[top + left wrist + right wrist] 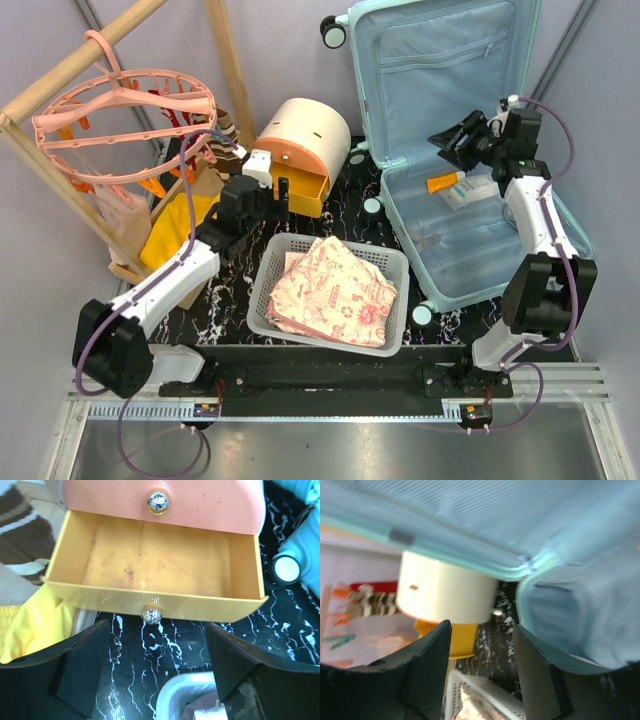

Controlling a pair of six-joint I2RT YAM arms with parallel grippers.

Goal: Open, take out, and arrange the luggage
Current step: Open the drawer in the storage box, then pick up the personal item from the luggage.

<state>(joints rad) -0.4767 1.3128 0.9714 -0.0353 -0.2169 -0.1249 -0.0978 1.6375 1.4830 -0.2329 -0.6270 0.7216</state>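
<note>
1. The left tool (156, 645) is released. Its two black fingers stand wide apart with nothing between them.
2. Just ahead of it is the round silver knob (151, 614) of the yellow plastic drawer (155, 565). The drawer is pulled out of the cream-and-orange rounded drawer box (300, 135) and looks empty, probably so that it can receive small items.
3. The right tool (481, 640) is also released and empty. It hovers over the lower half of the large pale mint-blue hard-shell suitcase (440, 80).
4. The suitcase lies open at the far right of the black marbled counter (230, 310). Its lid stands upright at the back, which leaves the base clear for reaching in from above.
5. An orange tube (440, 183) and a flat white pack (470, 192) lie in the base, just beside the right tool. They are judged to be the next items to take out.
6. A white perforated plastic basket (262, 290) sits between the arms and holds a folded pink floral cloth (335, 290).
</note>
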